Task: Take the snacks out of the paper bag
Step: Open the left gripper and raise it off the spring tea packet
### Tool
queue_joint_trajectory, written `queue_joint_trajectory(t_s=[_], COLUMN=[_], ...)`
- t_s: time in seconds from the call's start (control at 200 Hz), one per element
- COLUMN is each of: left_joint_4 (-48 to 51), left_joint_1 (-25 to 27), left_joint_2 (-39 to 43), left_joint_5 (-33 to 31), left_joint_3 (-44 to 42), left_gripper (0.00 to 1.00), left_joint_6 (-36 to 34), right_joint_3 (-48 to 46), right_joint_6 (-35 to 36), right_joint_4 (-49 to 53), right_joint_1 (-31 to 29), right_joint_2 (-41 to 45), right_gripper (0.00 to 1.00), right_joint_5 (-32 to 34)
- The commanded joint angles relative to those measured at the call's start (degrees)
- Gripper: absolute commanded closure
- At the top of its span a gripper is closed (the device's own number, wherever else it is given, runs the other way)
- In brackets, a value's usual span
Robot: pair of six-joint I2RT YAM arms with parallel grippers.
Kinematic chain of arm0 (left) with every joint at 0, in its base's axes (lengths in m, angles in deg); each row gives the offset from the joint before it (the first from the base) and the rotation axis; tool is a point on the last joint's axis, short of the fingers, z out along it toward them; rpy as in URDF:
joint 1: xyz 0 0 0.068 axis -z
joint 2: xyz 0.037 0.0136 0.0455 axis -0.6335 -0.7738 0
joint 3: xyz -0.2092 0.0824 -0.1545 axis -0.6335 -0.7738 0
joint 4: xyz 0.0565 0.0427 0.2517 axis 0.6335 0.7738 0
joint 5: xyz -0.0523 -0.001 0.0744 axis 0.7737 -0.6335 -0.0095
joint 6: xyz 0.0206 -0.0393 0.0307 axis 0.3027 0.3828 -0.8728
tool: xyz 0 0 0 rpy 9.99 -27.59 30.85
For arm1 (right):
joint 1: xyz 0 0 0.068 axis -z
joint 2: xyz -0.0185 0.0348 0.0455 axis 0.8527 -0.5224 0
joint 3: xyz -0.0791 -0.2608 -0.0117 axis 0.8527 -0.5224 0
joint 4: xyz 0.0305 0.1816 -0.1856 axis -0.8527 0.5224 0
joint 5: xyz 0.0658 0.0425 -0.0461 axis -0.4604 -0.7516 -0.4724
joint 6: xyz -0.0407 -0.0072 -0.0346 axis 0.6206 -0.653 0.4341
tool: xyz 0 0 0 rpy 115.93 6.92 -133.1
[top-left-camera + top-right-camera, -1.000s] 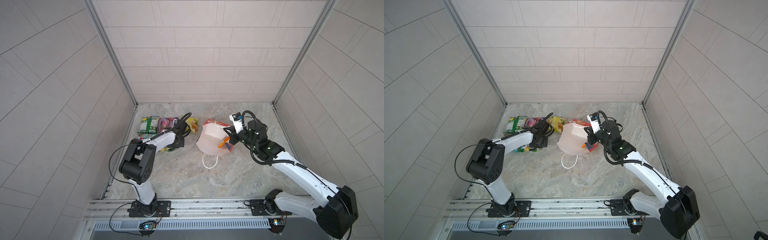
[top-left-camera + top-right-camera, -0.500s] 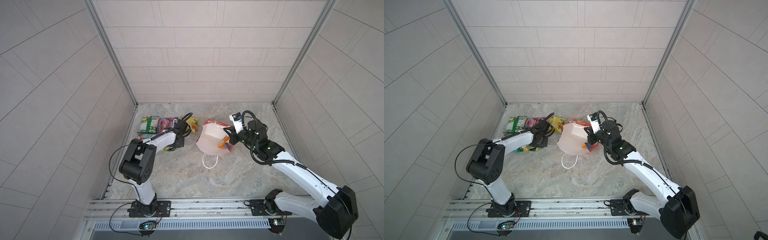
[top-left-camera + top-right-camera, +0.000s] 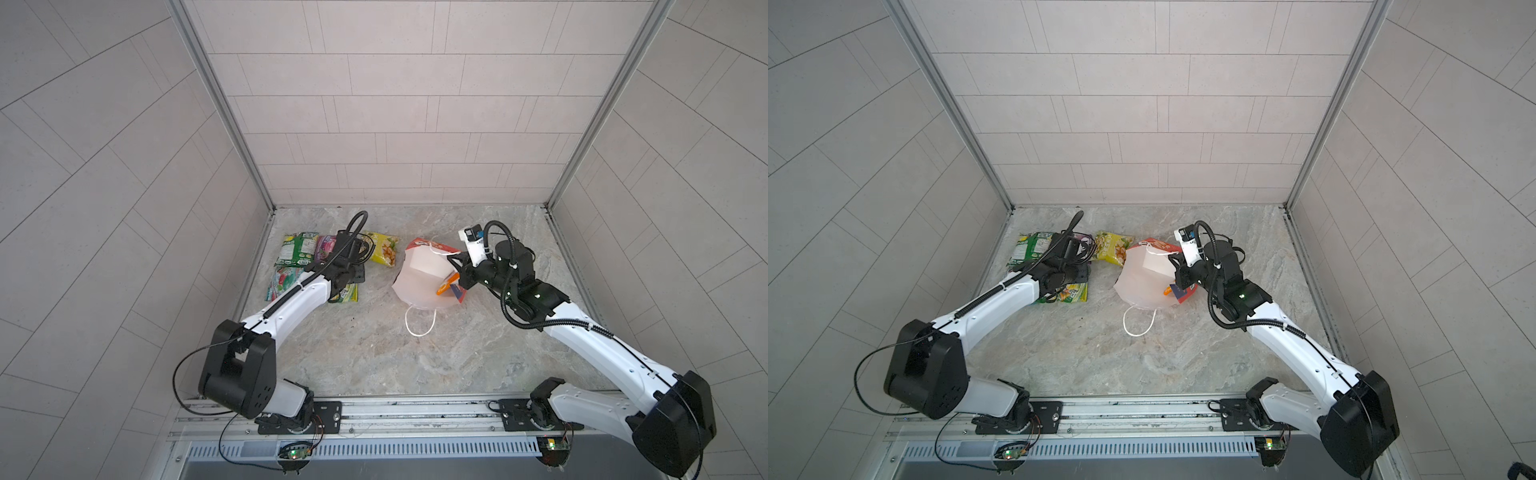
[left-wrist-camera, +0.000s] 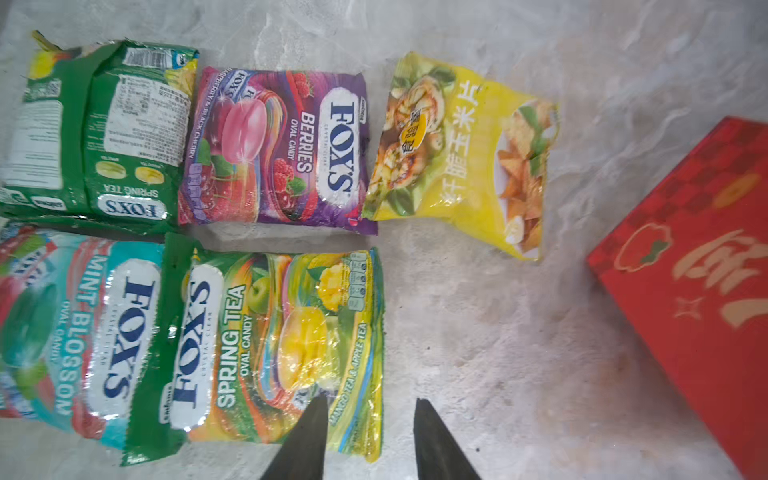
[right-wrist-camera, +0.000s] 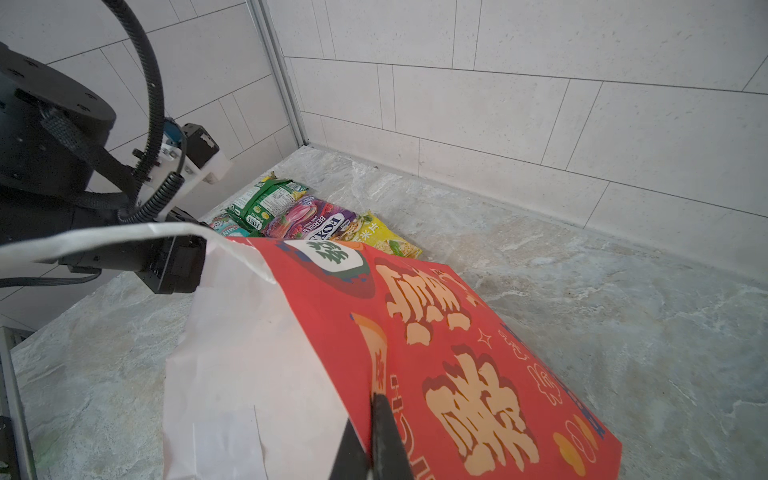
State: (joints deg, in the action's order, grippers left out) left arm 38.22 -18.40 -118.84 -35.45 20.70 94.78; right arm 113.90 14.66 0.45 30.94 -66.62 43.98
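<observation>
five snacks already lie flat on the bench (image 4: 478, 332) at the left. the green spring tea packet (image 4: 95, 129) is back side up, with the teal mint blossom packet (image 4: 70, 332) just beside it. next come the purple berries packet (image 4: 278, 145) and the yellow-green spring tea packet (image 4: 274, 345), whose edge overlaps the teal one. the yellow corn chip packet (image 4: 461, 153) touches the purple one at a corner, nearest the bag.

the left claw (image 4: 370, 424) hangs released over the outer edge of the yellow-green packet. its jaws are parted with nothing gripped between them.

right of the packets, the red paper bag (image 3: 419, 270) lies tipped over, its white inside facing up and forward in both top views. one white cord handle (image 3: 419, 322) is spilled onto the bench. an orange packet (image 3: 446, 286) shows inside the mouth, close to the right-hand wall, so by my reckoning this is the last snack to come out.

the right claw (image 5: 365, 424) is clenched on the bag's red wall at the rim, holding the mouth open.

the orange packet looks light, glossy and likely slippery, and it is soft enough to crumple. a pinch on a sealed end, or on the corner that pokes up, should hold better than one on the slick face. the bag is thin paper that creases easily and would probably slide if it were not pinned.
</observation>
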Motion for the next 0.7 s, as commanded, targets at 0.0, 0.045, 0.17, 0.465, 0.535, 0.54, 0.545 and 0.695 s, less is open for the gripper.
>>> queue_joint_trajectory(t_s=[0.0, 0.045, 0.17, 0.465, 0.535, 0.54, 0.545, 0.695], left_joint_4=[-2.1, -0.5, 1.4, -2.0, -1.8, -1.8, -1.8, -0.6], left_joint_1=[-0.5, -0.5, -0.5, -0.7, -0.9, -0.8, -0.8, -0.8], left_joint_2=[-4.4, -6.9, -12.5, -15.5, -15.4, -15.3, -15.2, -8.1], left_joint_5=[6.2, 6.5, 6.4, 4.2, 4.3, 4.2, 4.2, 3.4], left_joint_3=[-0.2, 1.4, 3.2, 1.1, 1.2, 1.2, 1.2, 0.7], left_gripper=[0.65, 0.68, 0.71, 0.72, 0.71, 0.71, 0.71, 0.65], left_joint_6=[-0.9, -2.0, -2.2, -1.2, -1.4, -1.4, -1.4, -1.6], right_joint_3=[1.1, 1.1, 1.1, 1.0, 0.6, 0.7, 0.6, 0.8], right_joint_6=[-0.1, -0.1, 0.0, 1.1, 1.0, 0.9, 0.9, 0.4], right_joint_4=[0.8, 0.8, 0.9, 1.9, 2.2, 2.2, 2.2, 3.5], right_joint_1=[0.2, 0.2, 0.2, 0.2, 0.3, 0.2, 0.3, 0.2], right_joint_2=[-0.5, -0.4, -0.3, 0.1, 0.3, 0.3, 0.3, 0.7], right_gripper=[1.0, 1.0, 1.0, 1.0, 1.0, 1.0, 1.0, 1.0], right_joint_5=[0.0, 0.0, 0.1, 0.1, 0.0, 0.0, -0.1, -1.4])
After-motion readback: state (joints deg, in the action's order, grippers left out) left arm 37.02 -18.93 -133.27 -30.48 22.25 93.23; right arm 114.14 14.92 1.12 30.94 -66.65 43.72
